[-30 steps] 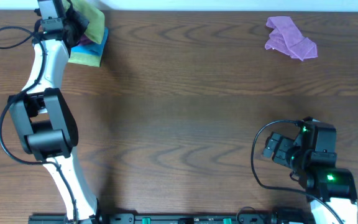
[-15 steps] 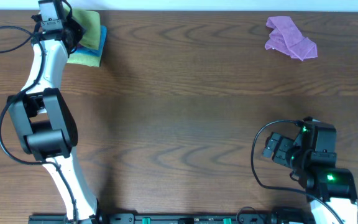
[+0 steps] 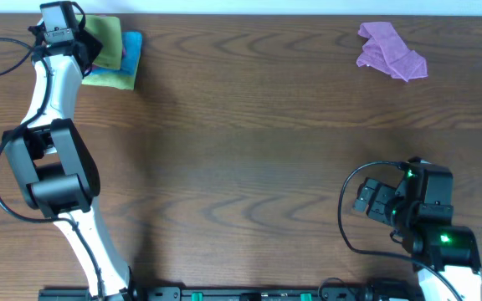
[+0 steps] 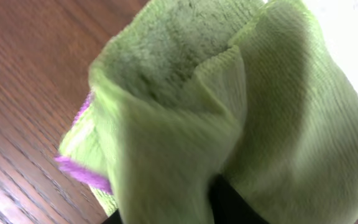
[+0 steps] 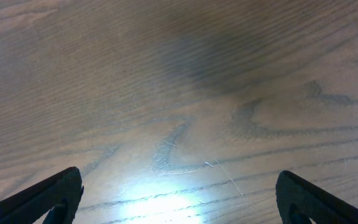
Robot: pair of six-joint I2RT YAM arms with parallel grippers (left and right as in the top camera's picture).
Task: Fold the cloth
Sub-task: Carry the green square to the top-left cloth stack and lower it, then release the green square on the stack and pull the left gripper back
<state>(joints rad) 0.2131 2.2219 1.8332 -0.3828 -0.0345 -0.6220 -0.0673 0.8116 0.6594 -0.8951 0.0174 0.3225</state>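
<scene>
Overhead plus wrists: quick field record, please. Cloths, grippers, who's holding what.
green cloth: far-left corner of the table, lying on a blue cloth
left gripper: partly open and opening at green cloth, fingers mostly hidden by it
purple cloth: crumpled, far right, untouched
right gripper: open, empty, over bare wood on the near right

Overhead faces straight down at table [image 3: 266, 125]; wrist views close, left shares cloth [image 4: 166, 93]
</scene>
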